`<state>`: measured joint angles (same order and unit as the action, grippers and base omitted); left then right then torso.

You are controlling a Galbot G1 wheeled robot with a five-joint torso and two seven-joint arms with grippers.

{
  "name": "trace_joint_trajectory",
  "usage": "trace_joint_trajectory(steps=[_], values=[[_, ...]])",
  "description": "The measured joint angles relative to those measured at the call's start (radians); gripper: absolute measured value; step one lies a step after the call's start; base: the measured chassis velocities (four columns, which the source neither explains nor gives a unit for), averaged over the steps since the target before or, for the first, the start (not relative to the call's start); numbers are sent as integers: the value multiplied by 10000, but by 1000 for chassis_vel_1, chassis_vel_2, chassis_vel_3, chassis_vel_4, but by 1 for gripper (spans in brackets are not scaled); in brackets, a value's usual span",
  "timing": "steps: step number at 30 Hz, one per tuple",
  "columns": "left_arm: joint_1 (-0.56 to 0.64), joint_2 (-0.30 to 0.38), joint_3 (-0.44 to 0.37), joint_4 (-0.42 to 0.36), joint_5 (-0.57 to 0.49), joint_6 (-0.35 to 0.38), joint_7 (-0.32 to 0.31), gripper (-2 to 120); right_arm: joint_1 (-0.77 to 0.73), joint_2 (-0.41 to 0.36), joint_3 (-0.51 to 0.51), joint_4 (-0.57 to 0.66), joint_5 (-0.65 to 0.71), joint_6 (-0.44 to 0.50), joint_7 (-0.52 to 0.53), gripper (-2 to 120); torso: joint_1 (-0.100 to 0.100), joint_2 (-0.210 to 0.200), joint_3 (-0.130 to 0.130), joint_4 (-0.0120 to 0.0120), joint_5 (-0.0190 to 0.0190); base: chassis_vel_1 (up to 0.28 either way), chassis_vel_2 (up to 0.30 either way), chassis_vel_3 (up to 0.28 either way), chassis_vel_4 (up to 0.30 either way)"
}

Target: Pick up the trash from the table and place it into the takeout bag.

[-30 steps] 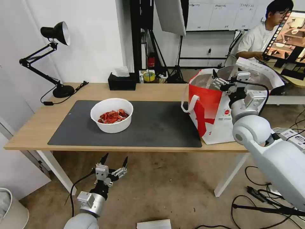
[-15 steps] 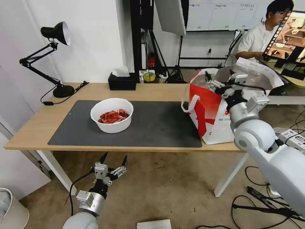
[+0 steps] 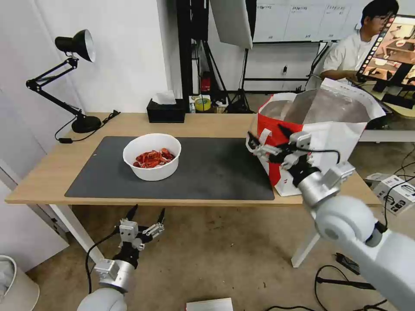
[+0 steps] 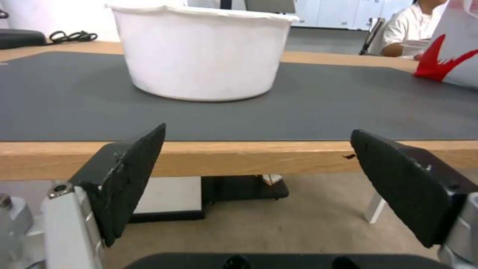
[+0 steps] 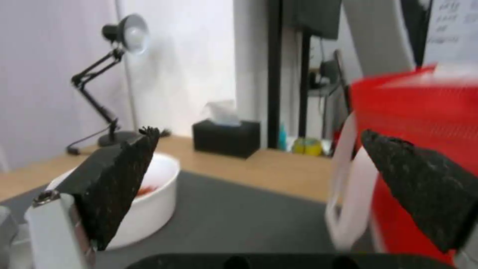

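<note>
Head view: right gripper (image 3: 268, 140) is spread and empty, in front of the takeout bag's left part by its white loop handle (image 3: 259, 140); left gripper (image 3: 145, 216) is spread and empty below the near table (image 3: 52, 172) edge. Bowl of crayfish shells (image 3: 152, 156) sits mid-left on the grey mat (image 3: 216, 168), well apart from both. Risk: a finger snags the handle and drags or tips the bag; tissue box (image 3: 166, 110) and lamp (image 3: 78, 82) sit far, clear.

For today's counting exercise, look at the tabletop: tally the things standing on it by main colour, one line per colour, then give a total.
White: 2, the bowl of crayfish shells and the takeout bag.
Black: 2, the desk lamp and the tissue box.
Dark grey: 1, the mat.
Total: 5.
</note>
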<state>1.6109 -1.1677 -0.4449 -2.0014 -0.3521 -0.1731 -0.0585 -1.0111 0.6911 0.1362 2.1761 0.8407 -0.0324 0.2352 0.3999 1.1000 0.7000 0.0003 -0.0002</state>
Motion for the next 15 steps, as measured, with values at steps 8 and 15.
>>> trace_joint_trajectory(steps=[8,15], values=[[103,6,-161,-16,-1,-8,5,100,-2006,190,139,-2,-1075,476,-401,100,0,0,-1,-3,2,0,0,0,0],[89,72,-235,-35,-111,-9,7,100,-2858,447,149,-305,-1827,828,-435,100,0,0,-1,-3,2,0,0,0,0]])
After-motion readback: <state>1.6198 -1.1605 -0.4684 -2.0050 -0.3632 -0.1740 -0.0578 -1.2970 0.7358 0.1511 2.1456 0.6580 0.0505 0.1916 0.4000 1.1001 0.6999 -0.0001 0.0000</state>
